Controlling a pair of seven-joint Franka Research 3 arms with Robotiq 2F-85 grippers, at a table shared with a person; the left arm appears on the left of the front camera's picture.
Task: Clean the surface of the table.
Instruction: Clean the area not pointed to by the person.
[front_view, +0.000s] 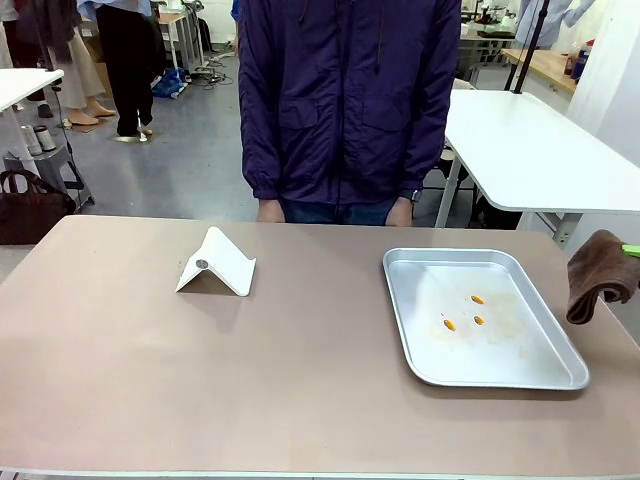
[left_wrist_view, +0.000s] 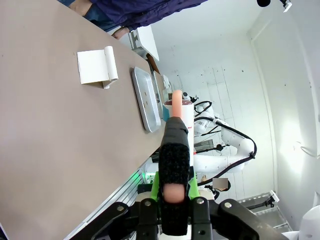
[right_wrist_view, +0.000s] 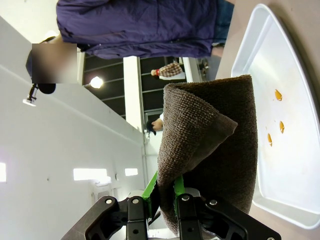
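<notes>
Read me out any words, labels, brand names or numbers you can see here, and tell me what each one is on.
No text can be read on anything here. The matte beige-brown table, the rectangular silver metal tray, the white folded plastic stand and the brown woven cloth are all plain, and the person's dark purple jacket shows no print.

The left claw (left_wrist_view: 176, 122) rises from the bottom edge. Its green-tipped fingers (left_wrist_view: 174, 160) are closed on a black and pale pink object (left_wrist_view: 176, 97) that protrudes past the tips; its kind cannot be identified. The beige-brown bench (left_wrist_view: 55, 140) occupies the left half. A white folded stand (left_wrist_view: 94, 66) rests on it, near a silver metal tray (left_wrist_view: 144, 100) but not touching. A person's purple jacket (left_wrist_view: 145, 10) stands at the top edge. A white robot arm (left_wrist_view: 227, 145) stands beyond the bench.
</notes>
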